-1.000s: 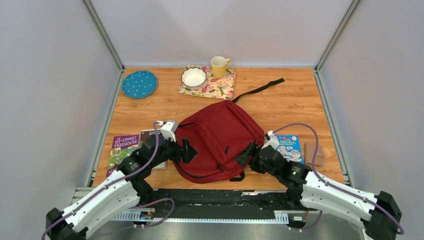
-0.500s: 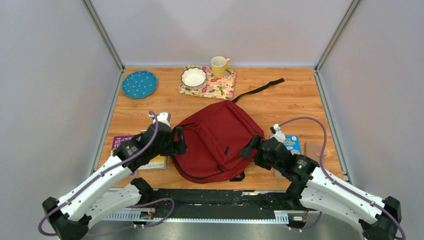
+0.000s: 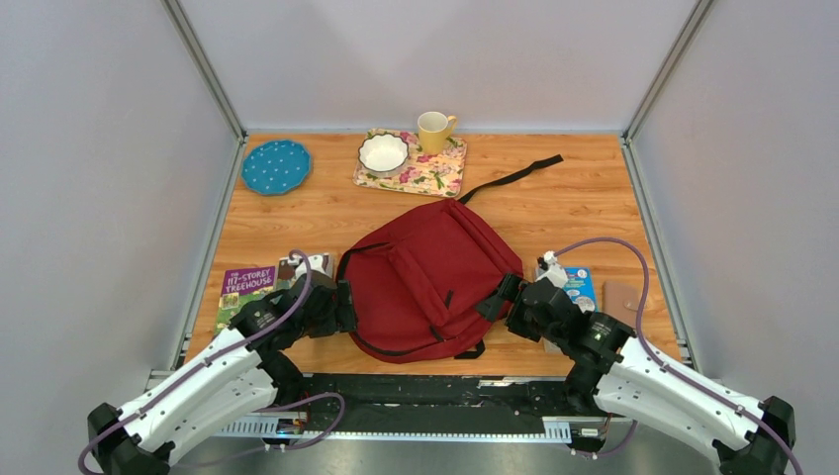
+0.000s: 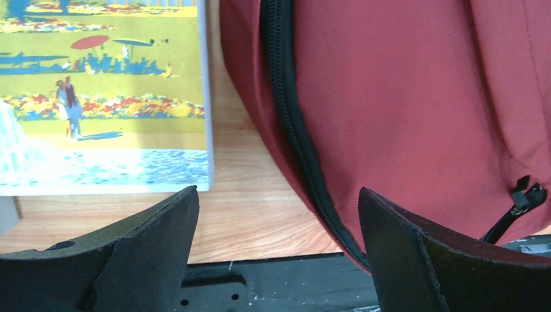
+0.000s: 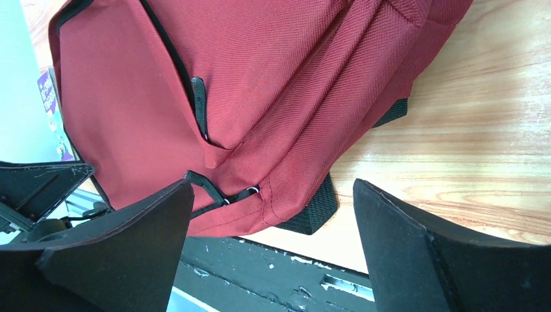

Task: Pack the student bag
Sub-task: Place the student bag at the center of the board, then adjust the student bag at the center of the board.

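Note:
The dark red student bag (image 3: 430, 277) lies flat in the middle of the table, its black zipper shut along the left side (image 4: 292, 130). My left gripper (image 3: 341, 297) is open and empty beside the bag's near left edge, over bare wood next to a picture book (image 4: 104, 97). My right gripper (image 3: 500, 297) is open and empty by the bag's near right corner, where a black strap tab (image 5: 312, 211) sticks out. The bag also fills the right wrist view (image 5: 260, 84).
A purple Treehouse book (image 3: 242, 287) lies at the left. A blue book (image 3: 574, 287) and a brown wallet (image 3: 623, 297) lie at the right. At the back are a blue plate (image 3: 276, 166), and a floral tray (image 3: 435, 176) with a white bowl (image 3: 383, 153) and yellow mug (image 3: 432, 131).
My left gripper pulled back off the bag's left side toward the near edge. My right gripper shifted slightly right. The bag has not moved.

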{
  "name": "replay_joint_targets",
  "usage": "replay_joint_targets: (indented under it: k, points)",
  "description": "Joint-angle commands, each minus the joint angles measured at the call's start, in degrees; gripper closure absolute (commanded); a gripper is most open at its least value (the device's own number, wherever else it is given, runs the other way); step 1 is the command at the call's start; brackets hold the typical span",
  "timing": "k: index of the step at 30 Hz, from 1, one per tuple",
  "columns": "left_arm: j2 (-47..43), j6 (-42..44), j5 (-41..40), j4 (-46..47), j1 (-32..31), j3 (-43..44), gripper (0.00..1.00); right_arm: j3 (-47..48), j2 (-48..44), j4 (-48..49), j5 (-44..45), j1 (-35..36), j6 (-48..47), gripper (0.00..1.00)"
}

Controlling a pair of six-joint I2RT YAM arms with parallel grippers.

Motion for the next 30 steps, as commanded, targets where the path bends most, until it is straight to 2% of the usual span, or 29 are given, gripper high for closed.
replay_joint_targets:
  k: [1,2,6,7,9,10,12,13,15,16,21,24,26,27,28,30]
  points:
    - [2.1,-1.3,3.9,6.8,-0.1,-0.7,0.01,-1.3,-1.1,2.3,1.3,-0.1,0.1,0.04]
    - [2.2,-1.4,5.1,11.5,-0.2,-2.5,0.01,-1.5,-0.9,2.5,1.2,-0.2,0.1,0.04]
    - [4.4,-2.2,7.5,19.9,-0.1,-6.2,0.02,-2.5,0.5,5.0,0.7,-0.4,0.2,0.04]
    - [5.3,-1.9,7.5,20.5,-0.1,-6.4,0.16,-2.6,1.2,5.4,0.6,-0.4,0.1,0.04]
    - [8.2,-0.8,6.8,21.1,-0.1,-5.2,0.28,-2.7,1.9,6.4,0.5,-1.1,0.1,0.04]
    - [9.2,0.0,5.8,21.5,0.0,-4.8,0.45,-2.7,2.6,6.6,-0.2,-1.4,0.1,0.04]
    - [12.6,3.1,4.9,22.7,-0.1,-2.7,0.57,-3.2,3.1,7.7,-1.4,-2.9,-0.7,0.04]
    - [14.0,4.2,3.8,22.6,0.0,-1.6,0.7,-3.5,3.3,8.1,-2.4,-3.5,-0.9,0.04]
    - [18.0,8.8,3.5,22.8,0.8,1.8,0.76,-4.5,3.5,9.1,-4.0,-5.7,-1.5,0.04]
    - [19.3,10.4,4.8,22.9,1.4,3.1,0.84,-4.9,3.5,9.2,-5.5,-6.5,-1.7,0.04]
    - [26.0,21.9,8.4,21.7,6.6,11.3,0.89,-7.3,3.1,13.3,-7.5,-9.1,-1.8,0.04]
    - [28.2,26.6,13.3,22.1,9.8,13.4,0.87,-8.2,4.6,17.5,-9.9,-9.8,-0.5,0.04]
    - [29.4,26.9,15.2,21.1,11.3,14.2,0.73,-8.5,5.9,19.5,-11.2,-9.7,0.8,0.04]
    - [29.5,27.3,15.6,20.6,11.3,14.2,0.6,-8.3,6.5,20.4,-11.3,-9.8,0.9,0.04]
    - [29.4,26.6,14.6,19.2,11.3,13.9,0.38,-8.3,7.9,20.5,-11.4,-9.7,1.1,0.04]
    - [27.5,24.4,14.4,18.5,11.3,11.7,0.2,-8.3,8.8,20.6,-11.2,-9.8,1.8,0.03]
